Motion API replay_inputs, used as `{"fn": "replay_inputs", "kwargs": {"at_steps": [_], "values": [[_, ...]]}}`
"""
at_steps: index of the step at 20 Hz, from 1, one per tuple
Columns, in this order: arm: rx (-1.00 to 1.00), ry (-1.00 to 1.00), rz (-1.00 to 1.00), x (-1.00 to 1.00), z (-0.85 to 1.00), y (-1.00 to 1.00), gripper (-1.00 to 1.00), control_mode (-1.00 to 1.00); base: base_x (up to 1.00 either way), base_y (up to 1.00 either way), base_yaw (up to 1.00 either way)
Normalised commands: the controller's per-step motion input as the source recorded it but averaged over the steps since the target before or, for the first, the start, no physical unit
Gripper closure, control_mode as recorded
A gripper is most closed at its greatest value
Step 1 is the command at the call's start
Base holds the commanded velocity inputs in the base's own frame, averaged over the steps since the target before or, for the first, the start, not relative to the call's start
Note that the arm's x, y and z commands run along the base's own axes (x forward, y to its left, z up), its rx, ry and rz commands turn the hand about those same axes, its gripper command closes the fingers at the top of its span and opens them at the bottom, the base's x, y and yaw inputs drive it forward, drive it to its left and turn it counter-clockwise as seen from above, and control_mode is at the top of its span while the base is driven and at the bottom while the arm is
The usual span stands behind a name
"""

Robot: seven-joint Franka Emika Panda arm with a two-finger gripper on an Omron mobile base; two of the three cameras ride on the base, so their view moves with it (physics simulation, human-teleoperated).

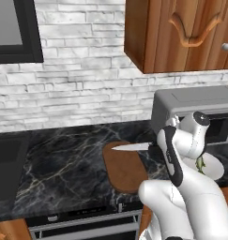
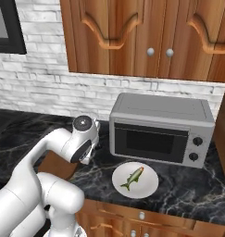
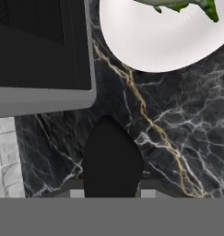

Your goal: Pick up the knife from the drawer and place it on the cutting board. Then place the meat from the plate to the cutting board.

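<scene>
Holding knife (image 1: pixel 130 147) over cutting board (image 1: pixel 125 169), microwave (image 2: pixel 160 127) behind, plate (image 2: pixel 135 180) beside.

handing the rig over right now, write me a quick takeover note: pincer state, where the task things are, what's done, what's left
Pincer: shut on the knife; the black handle sits in its grip, with the blade pointing left above the cutting board.
Cutting board: on the dark marble counter, nothing resting on it.
Meat: lying on the white plate in front of the microwave.
Done: knife picked up and carried to the board.
Left: set the knife down on the board and let go, then move the meat from the plate to the board.
</scene>
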Motion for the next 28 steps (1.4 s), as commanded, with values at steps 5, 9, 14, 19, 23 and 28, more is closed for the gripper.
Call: {"fn": "replay_inputs", "kwargs": {"at_steps": [5, 9, 14, 19, 23, 28], "values": [[0.0, 0.0, 0.0, 0.0, 0.0, 0.0, 1.0, 1.0, 0.85, 0.0, -0.14], [0.0, 0.0, 0.0, 0.0, 0.0, 0.0, 1.0, 1.0, 0.42, 0.0, -0.23], [0.0, 0.0, 0.0, 0.0, 0.0, 0.0, 1.0, 1.0, 0.37, -0.01, -0.05], [0.0, 0.01, -0.07, 0.07, -0.03, 0.0, 1.0, -1.0, 0.31, -0.06, -0.17], [0.0, 0.01, -0.2, 0.13, -0.03, 0.03, 1.0, -1.0, 0.0, 0.0, 0.0], [0.0, 0.03, -0.02, 0.0, 0.0, 0.26, 1.0, -1.0, 0.0, 0.0, 0.0]]}}
